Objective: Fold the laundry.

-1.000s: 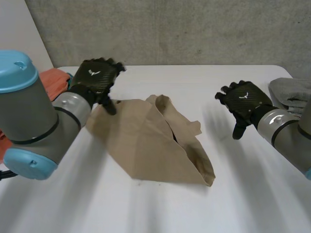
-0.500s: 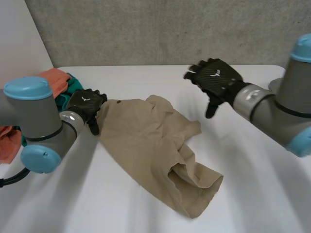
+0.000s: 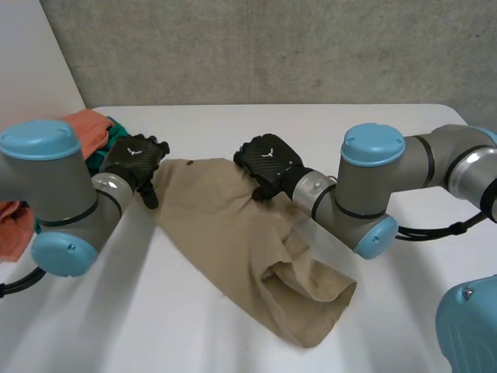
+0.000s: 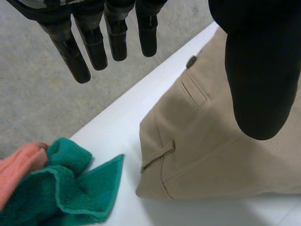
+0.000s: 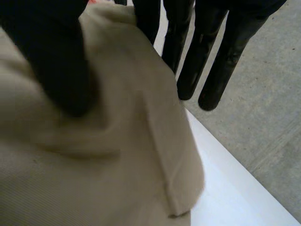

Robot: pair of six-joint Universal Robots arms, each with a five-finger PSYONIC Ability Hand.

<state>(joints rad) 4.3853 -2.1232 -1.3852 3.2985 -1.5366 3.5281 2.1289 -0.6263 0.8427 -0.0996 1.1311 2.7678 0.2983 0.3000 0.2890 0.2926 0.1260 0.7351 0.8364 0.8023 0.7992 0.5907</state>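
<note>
My left hand [image 3: 136,159] hangs open at a corner of the tan shorts [image 3: 225,225]. My right hand [image 3: 264,162] (thumb on the cloth) is open too, fingers straight.

We count one tan garment [image 3: 233,233] on one white table [image 3: 155,334]. Near it we count two smaller cloths: one green cloth [image 4: 61,188] and one orange cloth [image 3: 87,128]. We count two robot arms, the left arm [image 3: 54,210] and the right arm [image 3: 373,186], and two black hands, the left hand [image 3: 136,155] and the right hand [image 3: 264,163]. On the garment we count one dark button [image 4: 191,61].
</note>
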